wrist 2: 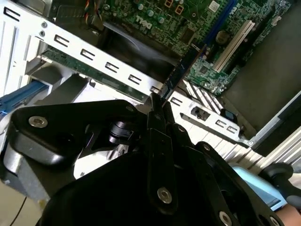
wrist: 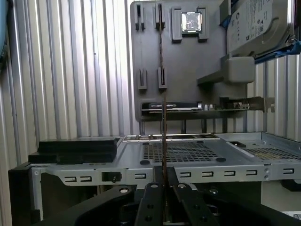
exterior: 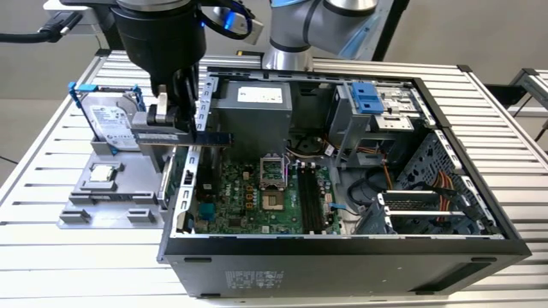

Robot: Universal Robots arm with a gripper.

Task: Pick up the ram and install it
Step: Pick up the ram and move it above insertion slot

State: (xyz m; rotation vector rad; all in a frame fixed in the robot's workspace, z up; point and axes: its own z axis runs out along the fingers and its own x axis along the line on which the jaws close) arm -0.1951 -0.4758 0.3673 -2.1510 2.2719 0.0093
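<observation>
From where I stand, the arm [exterior: 163,38] hangs over the seam between the grey parts tray [exterior: 107,205] and the open computer case [exterior: 342,256]. Its jaws are clenched on the ram [exterior: 214,138]. The stick is up in the air, clear of the tray and level. Part of its length reaches past the jaws toward the exterior view's right, over the case's side wall. In the first wrist view the ram [wrist: 162,117] shows as a thin line running straight out from the jaws, so it is standing on edge. I take that as deliberate, since a board held that way can meet a narrow slot squarely. In the second wrist view the same stick [wrist 2: 186,66] points out across the metal wall toward the green motherboard [wrist 2: 164,19]. The long black memory slots [exterior: 310,199] lie further into the case, well apart from the ram, so it is lifted but not yet seated. On the tray, the hard drive [exterior: 111,122] stands propped in its blue frame and the small square processor chip [exterior: 101,172] lies flat in its pocket, each kept in its own place so nothing crowds the ram's path. The tray and the case both sit on the slatted metal desk [exterior: 51,256].
</observation>
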